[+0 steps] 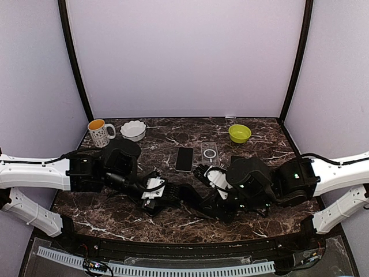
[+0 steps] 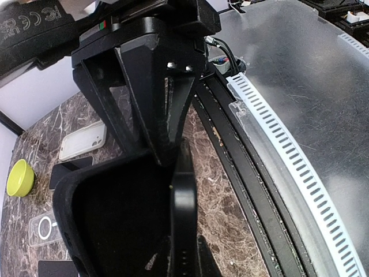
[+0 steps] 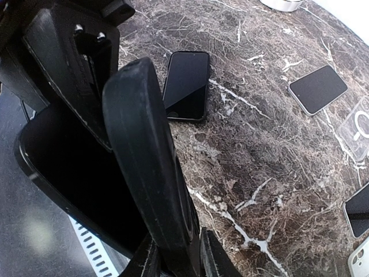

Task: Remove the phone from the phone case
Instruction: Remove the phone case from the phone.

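Black on black at 6 o'clock of the brown marble table: one thick black rubber phone case is held on edge, the right gripper still closing on its rim. The left gripper is clamped tight on the rim of the same case (whether the phone is wholly clear of the case I cannot tell). Loose on the marble lie three dark spare phones and two pale spare cases. There are two bowls, a lime bowl at 1 o'clock and a white fluted bowl at 11, with one patterned mug at 10.
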